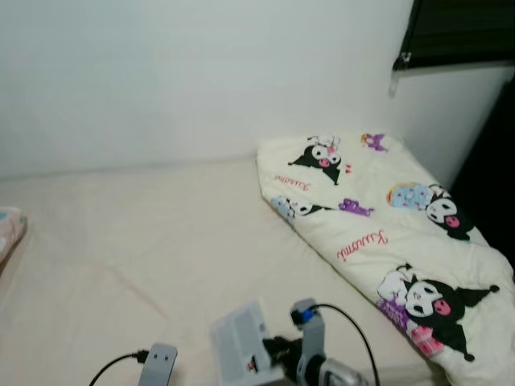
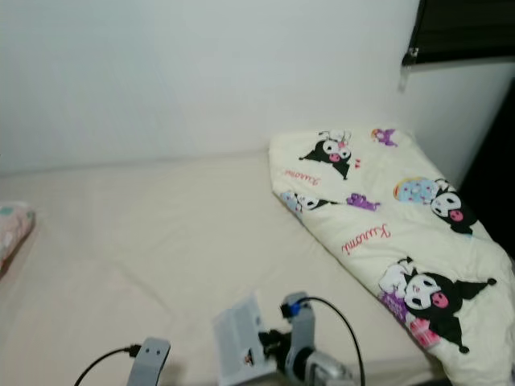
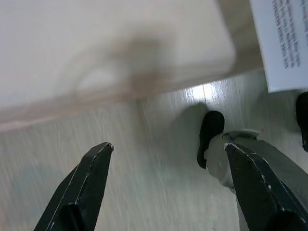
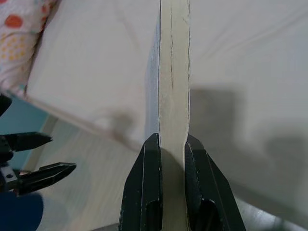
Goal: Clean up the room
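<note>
A thin pale book (image 1: pixel 240 344) with a grey-white cover and printed text stands on edge over the near edge of the bed (image 1: pixel 145 241). My right gripper (image 4: pixel 171 140) is shut on the book (image 4: pixel 173 72) near its lower edge, one finger on each cover. My left gripper (image 3: pixel 168 147) is open with nothing between its fingers. It hangs over the wooden floor (image 3: pixel 144 187) just off the bed's edge, to the left of the book (image 3: pixel 284 43).
A cream quilt (image 1: pixel 386 233) with cartoon prints lies folded on the bed's right side. A patterned pillow (image 1: pixel 8 229) is at the far left. A white wall stands behind, with a dark window (image 1: pixel 459 28) at the upper right.
</note>
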Controlling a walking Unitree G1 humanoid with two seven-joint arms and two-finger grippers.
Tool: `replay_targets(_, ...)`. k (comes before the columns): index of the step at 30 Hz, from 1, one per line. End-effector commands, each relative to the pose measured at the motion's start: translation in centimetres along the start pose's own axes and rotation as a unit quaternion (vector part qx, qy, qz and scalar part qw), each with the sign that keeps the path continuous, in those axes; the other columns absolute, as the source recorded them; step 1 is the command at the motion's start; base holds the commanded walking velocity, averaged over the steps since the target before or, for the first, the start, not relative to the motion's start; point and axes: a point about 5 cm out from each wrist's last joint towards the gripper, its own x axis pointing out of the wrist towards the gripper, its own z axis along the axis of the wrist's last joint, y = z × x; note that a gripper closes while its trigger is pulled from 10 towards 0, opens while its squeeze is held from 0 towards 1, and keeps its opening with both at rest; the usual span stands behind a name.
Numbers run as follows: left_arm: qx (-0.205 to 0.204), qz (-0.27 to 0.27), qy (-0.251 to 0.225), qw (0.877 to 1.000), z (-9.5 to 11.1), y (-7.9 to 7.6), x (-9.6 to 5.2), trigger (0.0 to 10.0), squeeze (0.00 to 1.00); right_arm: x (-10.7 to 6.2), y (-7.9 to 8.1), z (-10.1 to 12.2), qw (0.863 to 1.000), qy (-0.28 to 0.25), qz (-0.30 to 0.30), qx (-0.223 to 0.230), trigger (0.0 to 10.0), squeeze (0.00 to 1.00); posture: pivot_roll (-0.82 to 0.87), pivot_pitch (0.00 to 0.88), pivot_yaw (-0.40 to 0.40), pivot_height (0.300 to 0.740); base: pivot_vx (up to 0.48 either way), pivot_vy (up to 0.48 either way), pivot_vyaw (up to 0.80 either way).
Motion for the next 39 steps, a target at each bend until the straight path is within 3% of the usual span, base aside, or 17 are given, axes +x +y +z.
replay_targets(1, 0.000, -0.002, 0.024, 1.000, -1.1, -0.1, -0.1, 10.0, 0.00, 0.1, 0.4, -0.7, 1.000, 0.010, 0.001, -0.004, 10.0, 0.00, -0.09, 0.011, 0.039, 0.731, -0.458, 0.000, 0.68)
replay_targets(13, -0.002, -0.012, 0.016, 1.000, -1.2, -0.3, -0.1, 10.0, 0.00, 0.0, 1.2, -2.6, 0.999, 0.048, 0.006, -0.007, 10.0, 0.00, -0.09, 0.016, 0.032, 0.731, -0.101, 0.000, 0.68)
replay_targets(22, -0.002, -0.018, 0.015, 1.000, -1.2, -0.6, -0.1, 10.0, 0.00, -0.8, 0.2, -3.1, 0.998, 0.048, -0.029, 0.010, 10.0, 0.00, -0.09, 0.016, 0.031, 0.731, 0.000, 0.000, 0.68)
replay_targets(30, 0.004, -0.019, 0.013, 1.000, -1.0, -0.6, -0.1, 10.0, 0.00, -0.8, -0.8, -1.3, 0.999, 0.007, -0.043, 0.015, 10.0, 0.00, -0.10, 0.017, 0.037, 0.731, 0.000, 0.000, 0.68)
replay_targets(35, 0.010, -0.023, 0.010, 1.000, -0.7, -0.7, 0.0, 10.0, 0.00, -0.3, -1.4, 1.7, 0.997, -0.052, -0.050, 0.005, 10.0, 0.00, -0.10, 0.016, 0.038, 0.731, 0.000, 0.000, 0.68)
replay_targets(39, 0.011, -0.029, 0.008, 0.999, -0.7, -0.8, 0.0, 10.0, 0.00, -0.3, -1.8, 2.6, 0.995, -0.066, -0.073, 0.001, 10.0, 0.00, -0.10, 0.016, 0.038, 0.731, 0.000, 0.000, 0.70)
